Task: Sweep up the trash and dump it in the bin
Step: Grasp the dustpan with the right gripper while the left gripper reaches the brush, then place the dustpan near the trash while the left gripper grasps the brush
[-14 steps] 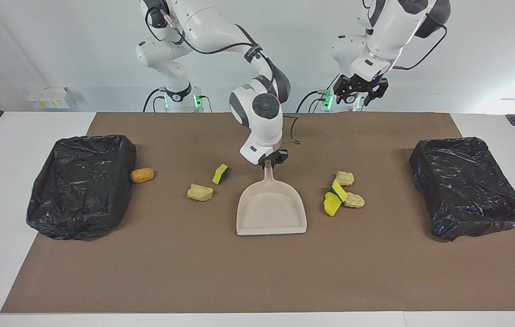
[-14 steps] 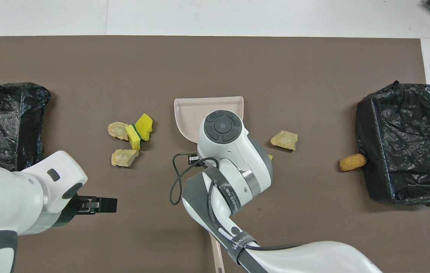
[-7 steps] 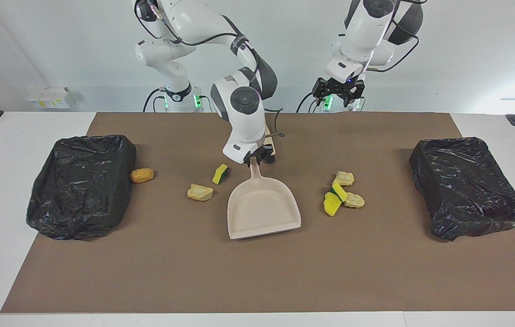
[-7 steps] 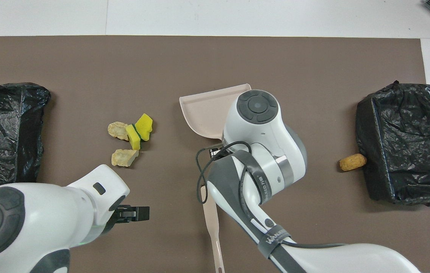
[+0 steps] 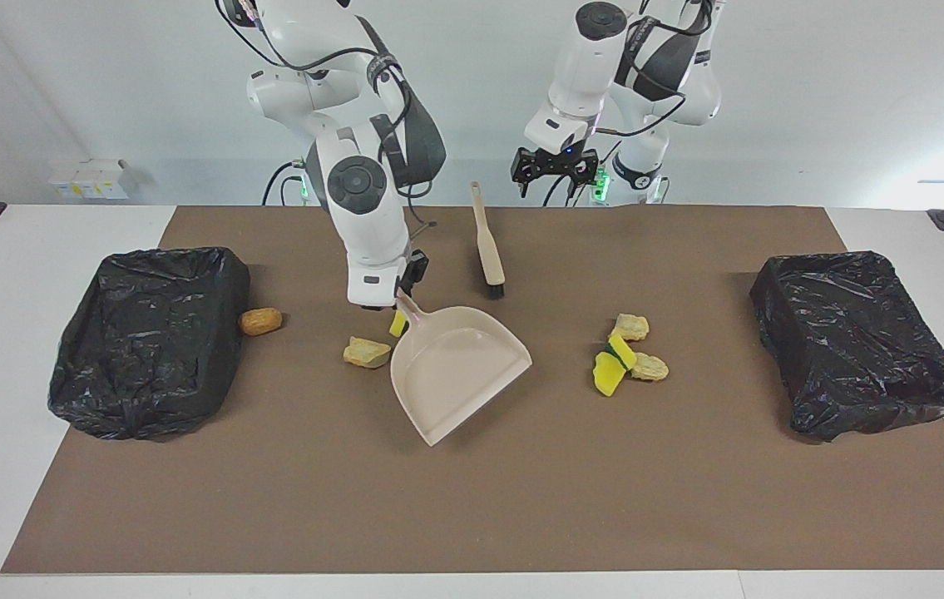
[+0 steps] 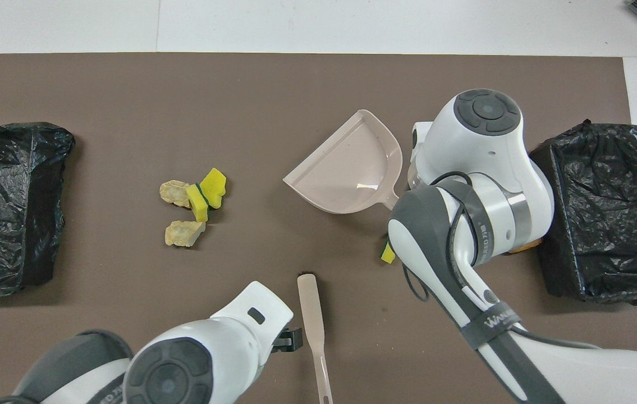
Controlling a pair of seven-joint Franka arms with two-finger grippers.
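Note:
My right gripper point(image 5: 399, 298) is shut on the handle of the beige dustpan point(image 5: 455, 366), whose mouth faces the left arm's end and away from the robots. Beside its handle lie a tan lump point(image 5: 367, 352) and a yellow-green sponge bit point(image 5: 397, 323) of trash. An orange lump point(image 5: 260, 320) rests against the bin point(image 5: 151, 337) at the right arm's end. More trash point(image 5: 625, 353), two tan lumps and yellow sponge bits, is clustered toward the left arm's end. My left gripper point(image 5: 553, 176) hangs open short of the handle end of the brush point(image 5: 488, 245).
A second black-lined bin point(image 5: 858, 341) sits at the left arm's end. The brush point(image 6: 312, 320) lies flat on the brown mat point(image 5: 472, 507), nearer to the robots than the dustpan point(image 6: 352, 174). White table shows around the mat.
The right arm swung the dustpan toward its own end of the table and turned it, uncovering the brush. The left gripper moved toward the table's middle, toward the brush handle.

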